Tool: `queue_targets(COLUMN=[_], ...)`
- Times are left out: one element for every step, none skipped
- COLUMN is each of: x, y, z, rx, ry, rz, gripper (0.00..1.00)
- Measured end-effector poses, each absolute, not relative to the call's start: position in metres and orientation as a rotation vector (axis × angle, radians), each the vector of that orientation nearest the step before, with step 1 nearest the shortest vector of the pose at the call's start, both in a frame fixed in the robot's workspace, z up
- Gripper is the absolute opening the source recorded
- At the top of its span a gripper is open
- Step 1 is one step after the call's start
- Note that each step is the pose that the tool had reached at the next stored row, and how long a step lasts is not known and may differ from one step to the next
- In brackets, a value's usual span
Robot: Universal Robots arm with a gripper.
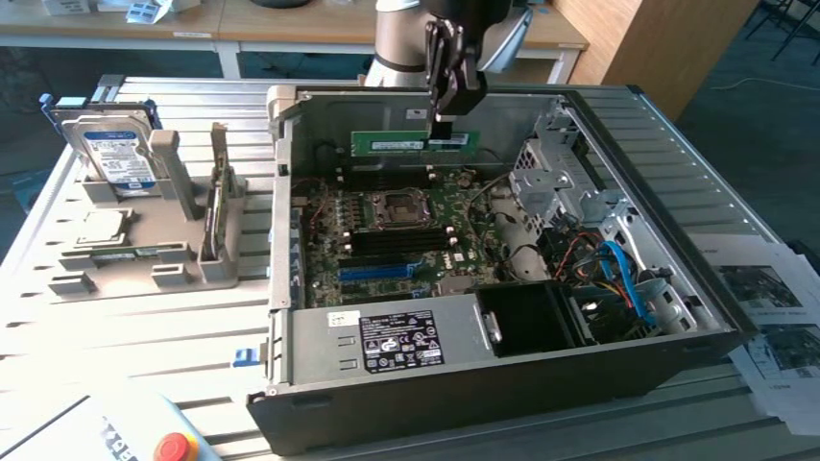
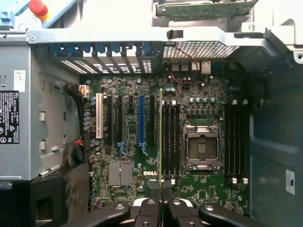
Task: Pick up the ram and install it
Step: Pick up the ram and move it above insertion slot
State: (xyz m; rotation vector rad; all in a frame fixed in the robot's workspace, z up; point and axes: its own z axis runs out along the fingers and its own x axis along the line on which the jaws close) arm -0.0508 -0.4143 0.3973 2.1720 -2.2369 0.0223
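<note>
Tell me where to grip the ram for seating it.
The upper long edge, from above, pinching its flat faces: the ram hangs upright on edge over the motherboard, so the pincer, clamped there, leaves the lower edge free for a slot.

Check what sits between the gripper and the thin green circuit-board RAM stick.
Nothing: the gripper is shut directly on the thin green RAM stick, as the exterior view shows.

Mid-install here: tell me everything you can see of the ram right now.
The ram is a thin, long green circuit-board stick with a white label. The gripper is shut on its upper edge. It hangs on edge, level, inside the open computer case, above the motherboard. The wrist view shows it edge-on, a thin line parallel to the black memory slots.
</note>
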Motion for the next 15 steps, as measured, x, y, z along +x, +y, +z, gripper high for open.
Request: queue_targets(x=[-0.05,-0.05,-0.05,-0.049,-0.049,-0.048,-0.048,-0.048,-0.047,-0.047,-0.046,-0.046,-0.046,-0.046,-0.046], y=[-0.413,-0.411,-0.409,-0.408,-0.406,-0.404,-0.402,-0.401,-0.399,-0.397,-0.395,-0.394,-0.393,-0.392,-0.392], z=[0.397,0.397,0.397,0.397,0.397,0.396,0.396,0.396,0.396,0.396,0.396,0.396,0.395,0.395,0.395], rx=[2.172,2.172,2.172,2.172,2.172,2.172,2.172,2.172,2.173,2.173,2.173,2.173,2.173,2.173,2.173], ry=[-2.237,-2.237,-2.237,-2.237,-2.237,-2.237,-2.237,-2.237,-2.237,-2.237,-2.237,-2.238,-2.238,-2.237,-2.237], rz=[0.022,0.022,0.023,0.023,0.023,0.023,0.023,0.023,0.023,0.023,0.024,0.024,0.024,0.024,0.024], gripper=[0.12,0.12,0.12,0.12,0.12,0.12,0.12,0.12,0.12,0.12,0.12,0.12,0.12,0.12,0.12])
